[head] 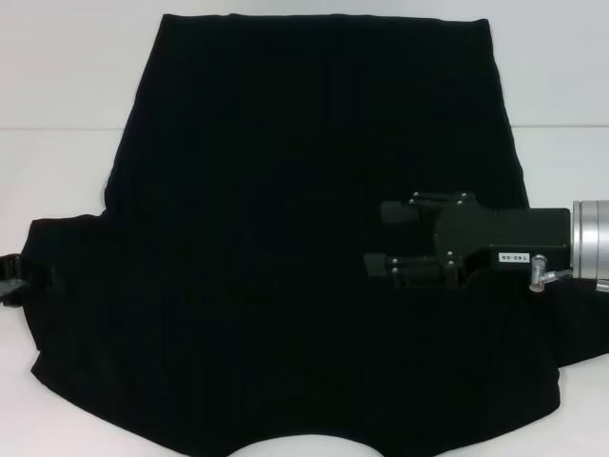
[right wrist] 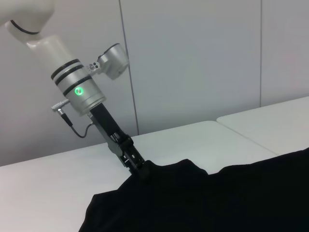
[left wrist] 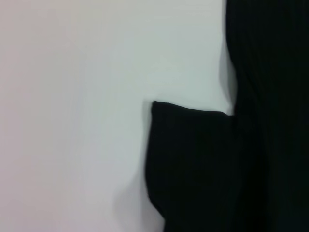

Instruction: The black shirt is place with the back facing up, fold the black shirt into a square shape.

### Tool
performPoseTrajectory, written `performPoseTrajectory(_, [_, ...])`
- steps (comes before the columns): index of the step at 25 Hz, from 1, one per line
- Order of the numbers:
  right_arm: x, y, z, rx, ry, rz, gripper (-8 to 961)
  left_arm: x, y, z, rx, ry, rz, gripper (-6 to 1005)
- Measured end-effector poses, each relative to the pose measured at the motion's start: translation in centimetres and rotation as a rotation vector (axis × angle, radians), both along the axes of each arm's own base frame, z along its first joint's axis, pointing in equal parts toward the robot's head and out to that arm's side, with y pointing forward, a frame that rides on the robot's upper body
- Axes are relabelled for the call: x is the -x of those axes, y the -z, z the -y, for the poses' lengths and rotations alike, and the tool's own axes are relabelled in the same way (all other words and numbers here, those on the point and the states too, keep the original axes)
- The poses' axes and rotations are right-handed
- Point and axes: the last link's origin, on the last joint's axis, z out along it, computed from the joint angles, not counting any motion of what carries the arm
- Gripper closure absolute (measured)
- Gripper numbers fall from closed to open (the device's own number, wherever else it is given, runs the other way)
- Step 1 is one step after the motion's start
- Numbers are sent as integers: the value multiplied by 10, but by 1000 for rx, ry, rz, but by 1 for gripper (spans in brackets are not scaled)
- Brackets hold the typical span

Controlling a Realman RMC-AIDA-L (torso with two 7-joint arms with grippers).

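We see one black shirt (head: 285, 248) spread plain side up over the white table (head: 57, 95); it fills most of the head view, from the top centre down to the bottom edge, where a pale curved gap cuts into its lower border. Nothing here serves as a container, and the shirt is the only garment in view.

We count two grippers. The right gripper (head: 385, 238) reaches in from the right edge of the head view at mid height, above the shirt's right half, its two black fingers (head: 400, 211) spread apart with nothing between them.

The left gripper (head: 17, 278) shows at the far left edge of the head view, at the tip of the shirt's sleeve. In the right wrist view its arm slants down from the upper left, and the gripper meets the cloth edge near the frame's centre; we cannot tell whether its fingers are clenched or released.

The left wrist view shows the sleeve (left wrist: 193, 164) lying flat on the table.
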Motion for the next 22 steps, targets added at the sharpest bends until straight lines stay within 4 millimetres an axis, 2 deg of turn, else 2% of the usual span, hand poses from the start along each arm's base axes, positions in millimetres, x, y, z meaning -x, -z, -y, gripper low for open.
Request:
performPoseTrajectory(1, [0, 0, 0, 0, 0, 0, 107, 1, 0, 0, 5, 3, -14, 114])
performPoseTrajectory(6, [0, -1, -1, -4, -1, 0, 106, 4, 1, 0, 4, 9, -36, 286])
performPoseTrajectory(12, [0, -1, -1, -6, 0, 1, 106, 6, 1, -1, -6, 11, -45, 553])
performPoseTrajectory(15, [-1, -1, 0, -6, 0, 1, 106, 7, 1, 0, -9, 13, -49, 766])
performPoseTrajectory(20, [-1, -1, 0, -6, 1, 0, 107, 7, 1, -1, -17, 16, -49, 982])
performPoseTrajectory(22, [-2, -1, 0, -7, 4, 0, 107, 8, 0, -1, -23, 17, -54, 983])
